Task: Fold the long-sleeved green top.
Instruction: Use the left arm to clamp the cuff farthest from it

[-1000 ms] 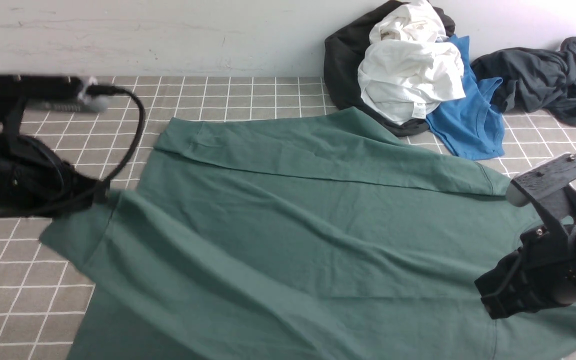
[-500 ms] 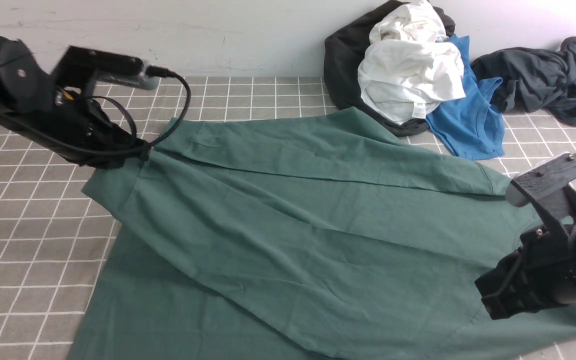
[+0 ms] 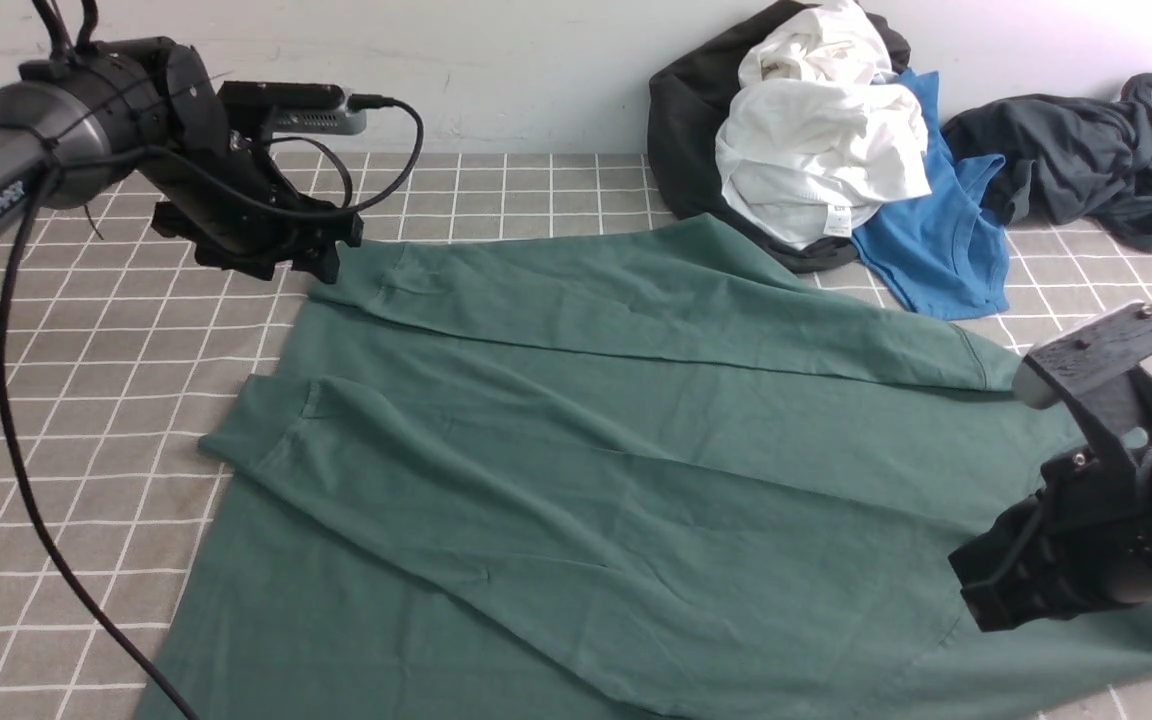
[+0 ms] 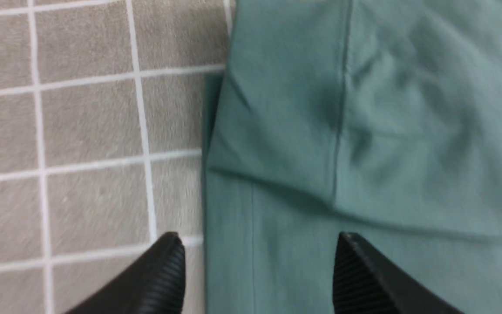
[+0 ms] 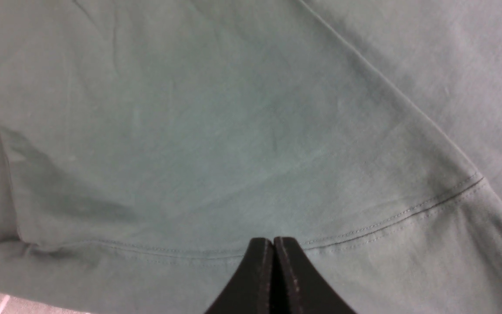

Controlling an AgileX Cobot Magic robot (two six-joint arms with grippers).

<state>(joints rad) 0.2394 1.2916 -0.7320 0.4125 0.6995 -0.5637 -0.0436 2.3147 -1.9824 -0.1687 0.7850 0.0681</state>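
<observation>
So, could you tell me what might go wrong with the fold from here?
The near sleeve's cuff juts past the side of the green long-sleeved top onto the tiles, so the next fold may come out lopsided. The open left end effector straddles the top's edge; closing there might catch only one layer. The clothes pile sits right beside the far sleeve and could get dragged.

Grey grid-patterned surface (image 3: 86,500), with the green top (image 3: 586,450) spread across most of it. At the far edge a black garment (image 3: 681,130) and a blue shirt (image 3: 946,250) lie heaped together, and a dark grey garment (image 3: 1086,150) lies crumpled just right of them.
</observation>
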